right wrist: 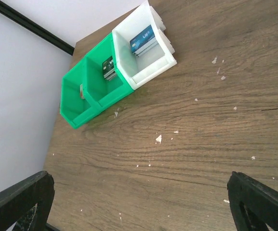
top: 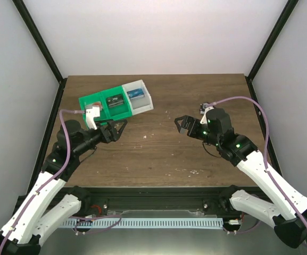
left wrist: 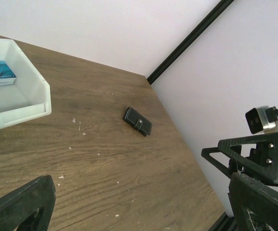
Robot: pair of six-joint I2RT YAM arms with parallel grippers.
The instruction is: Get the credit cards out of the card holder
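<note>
The opening step looks not yet begun. The small black folding card holder (left wrist: 138,121) lies shut on the brown wooden table (top: 158,154), well ahead of the left gripper (top: 119,127) and unseen from the right gripper (top: 182,126). Both hover empty, jaws spread wide. Next, probably: reach it, pin it, undo its tab; credit cards show in the bins.

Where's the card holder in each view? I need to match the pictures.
Top external: cannot make it out.
Left wrist: card holder at picture centre, lying closed.
Right wrist: not in it.
Shared landmark: the white bin, in all three views.
</note>
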